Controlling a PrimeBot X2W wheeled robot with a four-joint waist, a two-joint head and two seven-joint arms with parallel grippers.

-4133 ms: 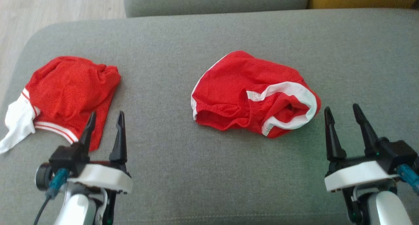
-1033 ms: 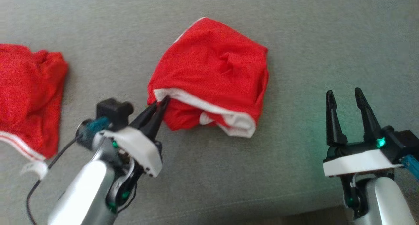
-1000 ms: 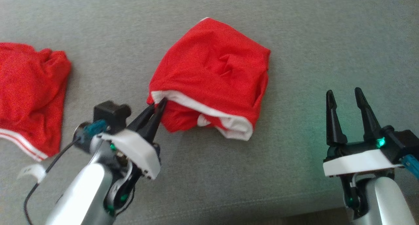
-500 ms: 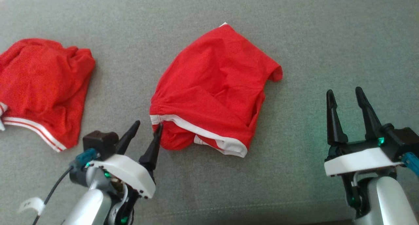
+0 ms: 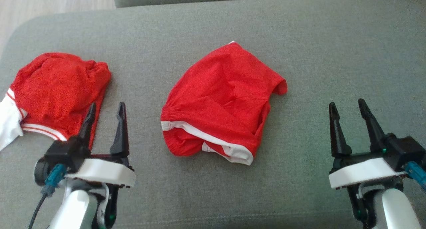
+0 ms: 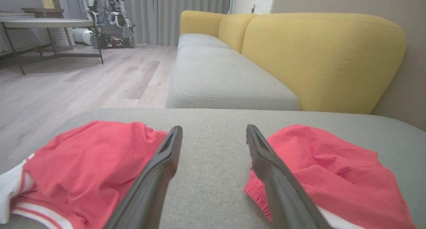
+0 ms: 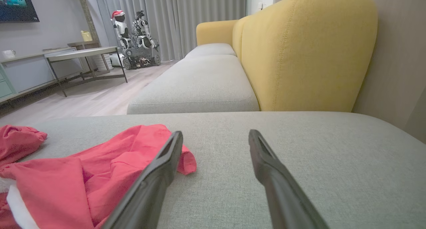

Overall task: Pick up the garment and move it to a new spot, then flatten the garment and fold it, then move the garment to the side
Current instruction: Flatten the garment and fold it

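Both grippers are wide open and holding nothing. The left gripper point(image 5: 107, 104) hovers low over the grey seat cushion point(image 5: 332, 56) at the near left, and the right gripper point(image 5: 346, 102) does the same at the near right, both with fingers pointing away from the robot. Between the left one's fingers, seen from its wrist, there is mostly bare cushion, with an edge of red cloth showing by the right finger. The garment point(image 5: 223, 96), a pair of red shorts with white trim, lies on the cushion between the two arms. It is ahead and to the right of the left gripper, and ahead and to the left of the right one. It isn't flat. It is bunched and doubled over, with the white-edged band point(image 5: 206, 139) along its near side, slanting from near-left down to near-right, and a red corner sticking out at the far right. Its longer line seems to run from that near band away to the far tip, leaning a little. I'd say the left gripper is the closer of the two, near the left end of the band, while the right has more cushion to cross to reach the outer corner. Spreading it out looks like a job for both. I count two grippers and two red garments. The second red garment point(image 5: 56, 89) lies well apart at the far left of the cushion, just beside the left gripper's outer finger.
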